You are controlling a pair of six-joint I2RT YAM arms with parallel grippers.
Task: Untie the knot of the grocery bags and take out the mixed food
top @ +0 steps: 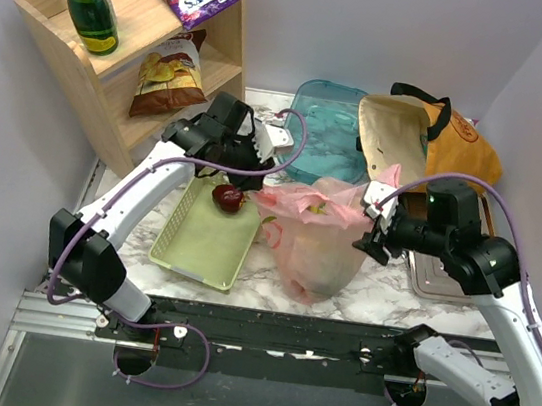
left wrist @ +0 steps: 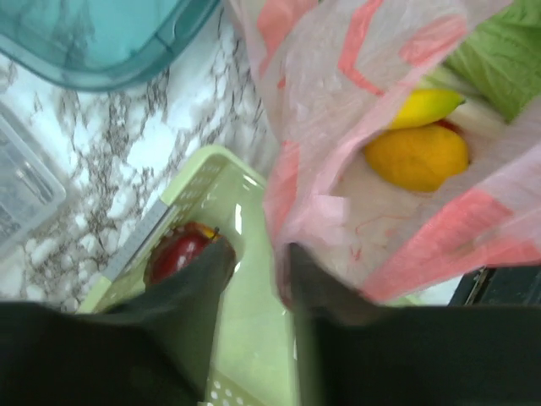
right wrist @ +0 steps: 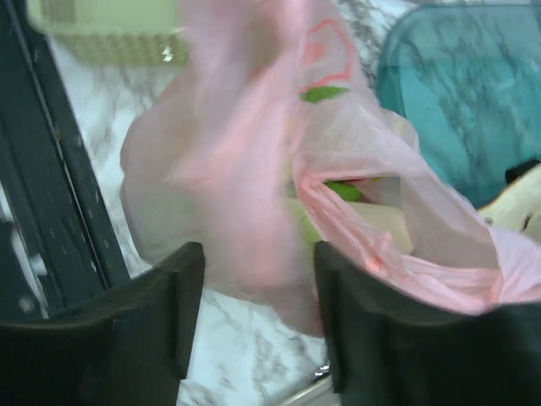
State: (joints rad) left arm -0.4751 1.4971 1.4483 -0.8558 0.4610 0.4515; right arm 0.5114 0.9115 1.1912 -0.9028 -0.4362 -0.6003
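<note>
Left end effector [top: 246,181] angles downward, jaws apart beside the pink plastic bag [top: 321,245].

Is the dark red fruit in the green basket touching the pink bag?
Apart. The left wrist view shows bare green basket floor between the dark red fruit and the pink bag edge.

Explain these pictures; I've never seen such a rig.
Two robot arms stand at the near edge of the table. One picture looks down from above; the others come from wrist cameras. On it: a pink plastic bag, a green basket holding a dark red fruit, a teal tub, a mustard tote. The left arm has its jaws apart at the bag's rim; an orange and a banana show inside. The right arm holds its jaws open by the bag. Nothing is clearly held.
</note>
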